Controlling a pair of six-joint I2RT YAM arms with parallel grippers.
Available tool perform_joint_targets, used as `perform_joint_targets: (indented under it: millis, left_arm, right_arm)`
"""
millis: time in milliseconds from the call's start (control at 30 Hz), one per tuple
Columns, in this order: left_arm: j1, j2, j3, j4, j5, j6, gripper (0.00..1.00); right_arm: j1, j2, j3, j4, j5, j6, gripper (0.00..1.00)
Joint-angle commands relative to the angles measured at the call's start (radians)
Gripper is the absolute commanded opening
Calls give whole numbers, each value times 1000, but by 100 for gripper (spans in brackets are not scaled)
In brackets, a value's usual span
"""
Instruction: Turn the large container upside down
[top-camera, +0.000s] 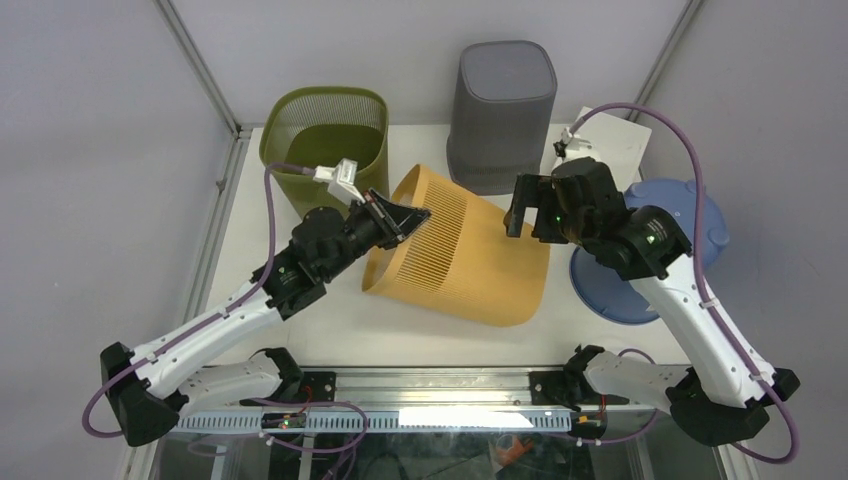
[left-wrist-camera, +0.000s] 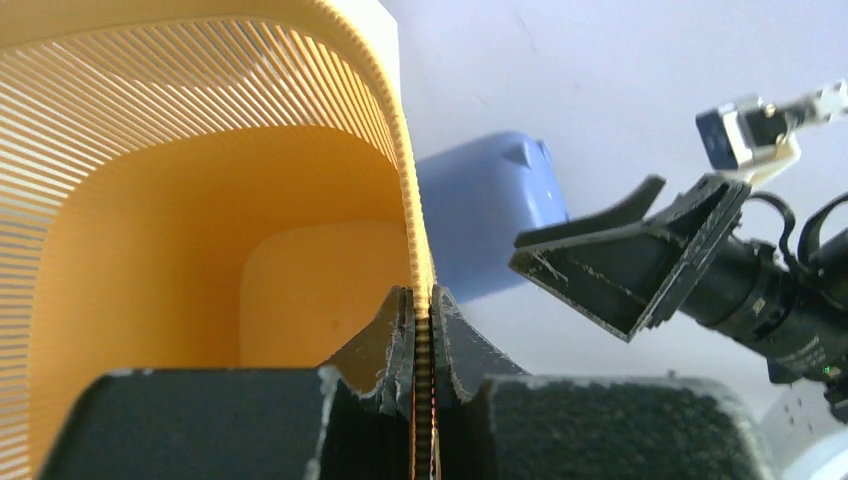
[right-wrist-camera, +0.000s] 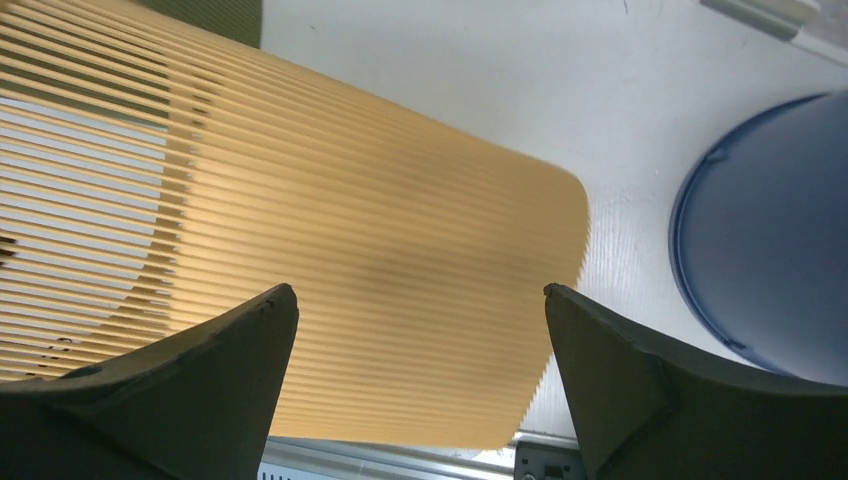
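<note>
The large yellow ribbed container (top-camera: 470, 255) lies tipped on its side on the white table, mouth to the left, base to the right. My left gripper (top-camera: 408, 218) is shut on the mouth's rim; in the left wrist view (left-wrist-camera: 422, 300) the jaws pinch the ribbed rim (left-wrist-camera: 405, 180), with the container's inside (left-wrist-camera: 200, 250) to the left. My right gripper (top-camera: 525, 215) is open and empty, hovering by the container's upper right side. In the right wrist view (right-wrist-camera: 420, 300) its jaws stand wide apart above the ribbed wall (right-wrist-camera: 350, 230). It also shows in the left wrist view (left-wrist-camera: 630, 260).
A green mesh basket (top-camera: 325, 130) stands at the back left. A grey bin (top-camera: 500, 110) stands at the back centre. A blue container (top-camera: 705, 220) lies at the right, under my right arm, also visible in the wrist views (left-wrist-camera: 485, 210) (right-wrist-camera: 780, 240). A white box stands at the back right.
</note>
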Motion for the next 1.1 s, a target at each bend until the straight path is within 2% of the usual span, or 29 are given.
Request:
perform_joint_targets:
  millis: [0, 133, 167, 300, 367, 467, 533, 633, 833, 1067]
  left_arm:
    - [-7, -82, -106, 140, -209, -76, 0]
    - [-7, -70, -145, 81, -219, -65, 0]
    - [-8, -62, -148, 59, -219, -62, 3]
    - [-10, -48, -173, 3, -220, -50, 26]
    - [-10, -47, -175, -20, -219, -33, 42]
    - [-10, -37, -154, -79, -219, 3, 65]
    - [-11, -25, -135, -120, -215, 31, 76]
    - [-11, -18, -108, -169, -201, 76, 84]
    - [-14, -30, -13, -312, -194, 142, 94]
    - [-14, -44, 93, -469, -248, 190, 99]
  right_arm:
    - [3, 6, -14, -26, 40, 75, 99]
    - [-6, -23, -68, -11, 18, 75, 99]
    - [-17, -32, -77, -12, 5, 72, 99]
    - [-139, -94, -173, 32, -188, 24, 99]
    - [-196, -129, -209, 46, -270, 16, 99]
    - [-242, -152, -232, 33, -299, 18, 99]
    - [-255, -161, -241, 24, -294, 20, 99]
    - [-265, -169, -268, 33, -303, 9, 99]
    - [-316, -166, -344, 93, -337, -45, 99]
    - [-438, -146, -394, 153, -470, -80, 99]
